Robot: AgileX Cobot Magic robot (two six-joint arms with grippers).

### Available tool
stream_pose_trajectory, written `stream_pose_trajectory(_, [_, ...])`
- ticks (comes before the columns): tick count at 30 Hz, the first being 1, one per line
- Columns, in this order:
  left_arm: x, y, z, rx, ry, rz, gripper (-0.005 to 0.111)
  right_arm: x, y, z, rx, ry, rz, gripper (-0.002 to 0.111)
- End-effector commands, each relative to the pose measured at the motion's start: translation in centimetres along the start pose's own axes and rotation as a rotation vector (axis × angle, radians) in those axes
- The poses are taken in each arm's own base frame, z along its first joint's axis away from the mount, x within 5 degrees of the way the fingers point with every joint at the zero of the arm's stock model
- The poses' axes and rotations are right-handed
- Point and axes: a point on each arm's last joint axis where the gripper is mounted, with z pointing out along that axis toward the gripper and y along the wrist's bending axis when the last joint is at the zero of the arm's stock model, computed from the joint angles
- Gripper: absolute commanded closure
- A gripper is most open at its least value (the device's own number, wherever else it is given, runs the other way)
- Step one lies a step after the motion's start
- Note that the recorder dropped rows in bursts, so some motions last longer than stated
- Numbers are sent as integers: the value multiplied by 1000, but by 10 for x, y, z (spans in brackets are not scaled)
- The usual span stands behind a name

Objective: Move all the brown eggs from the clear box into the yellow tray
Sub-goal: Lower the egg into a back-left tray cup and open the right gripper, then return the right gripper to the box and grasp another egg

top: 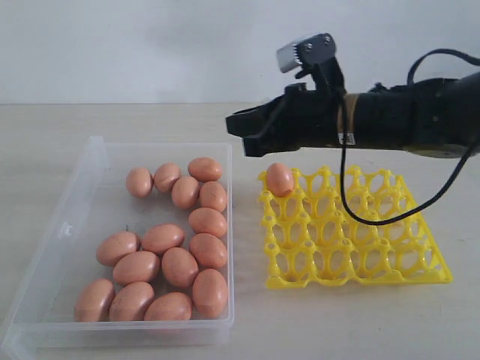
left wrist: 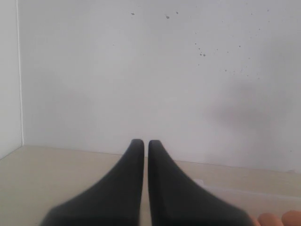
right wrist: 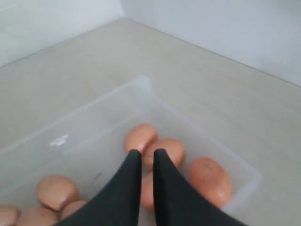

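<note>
ROBOTICS LAB, TEST BENCH: A bare, pale wood-tone surface (top: 150, 124) meets a blank white wall (top: 150, 45) at 12 o'clock. A black robot arm (top: 405, 116) reaches in from 3 o'clock, with a grey camera unit (top: 306, 51) bolted on top and a loose cable (top: 343, 169) dangling.

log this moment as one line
brown eggs: fifteen in clear box, one in yellow tray corner cup | right gripper: shut, empty, raised, aimed at box | left gripper: shut, empty
</note>
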Motion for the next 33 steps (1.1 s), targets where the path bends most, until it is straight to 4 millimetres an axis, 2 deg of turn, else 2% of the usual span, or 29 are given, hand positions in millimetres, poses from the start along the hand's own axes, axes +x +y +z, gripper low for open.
stream_pose_trajectory(1, [0, 0, 0, 3, 0, 9, 103, -30, 32, 24, 43, 126, -75, 109])
stream_pose_trajectory(4, [0, 0, 0, 3, 0, 9, 103, -49, 47, 48, 138, 196, -11, 109])
stream_pose_trajectory(7, [0, 0, 0, 3, 0, 9, 103, -64, 67, 79, -192, 196, 122, 109])
stream_pose_trajectory(8, [0, 0, 0, 3, 0, 9, 103, -64, 68, 84, -226, 201, 122, 109])
stream_pose_trajectory(9, [0, 0, 0, 3, 0, 9, 103, -54, 62, 93, -215, 214, 101, 109])
stream_pose_trajectory(10, [0, 0, 0, 3, 0, 9, 103, -50, 57, 96, -172, 214, 78, 109])
stream_pose_trajectory(11, [0, 0, 0, 3, 0, 9, 103, -44, 44, 98, -43, 209, 58, 109])
stream_pose_trajectory(12, [0, 0, 0, 3, 0, 9, 103, -43, 37, 98, 38, 203, 28, 109])
stream_pose_trajectory(14, [0, 0, 0, 3, 0, 9, 103, -49, 18, 82, 305, 180, -138, 109])
stream_pose_trajectory(17, [0, 0, 0, 3, 0, 9, 103, -61, -1, 41, 686, 194, -324, 109])
stream_pose_trajectory(18, [0, 0, 0, 3, 0, 9, 103, -61, -3, 29, 758, 235, -401, 109])
stream_pose_trajectory(20, [0, 0, 0, 3, 0, 9, 103, -52, -5, 14, 816, 426, -565, 109])
stream_pose_trajectory(21, [0, 0, 0, 3, 0, 9, 103, -49, -3, 14, 805, 475, -565, 109])
stream_pose_trajectory(23, [0, 0, 0, 3, 0, 9, 103, -36, 5, 16, 666, 661, -695, 109])
stream_pose_trajectory(26, [0, 0, 0, 3, 0, 9, 103, -19, 34, 27, 323, 798, -800, 109])
stream_pose_trajectory(29, [0, 0, 0, 3, 0, 9, 103, -19, 72, 41, -25, 742, -765, 109])
stream_pose_trajectory(31, [0, 0, 0, 3, 0, 9, 103, -28, 87, 51, -153, 659, -690, 109])
stream_pose_trajectory(33, [0, 0, 0, 3, 0, 9, 103, -39, 92, 59, -197, 620, -646, 109])
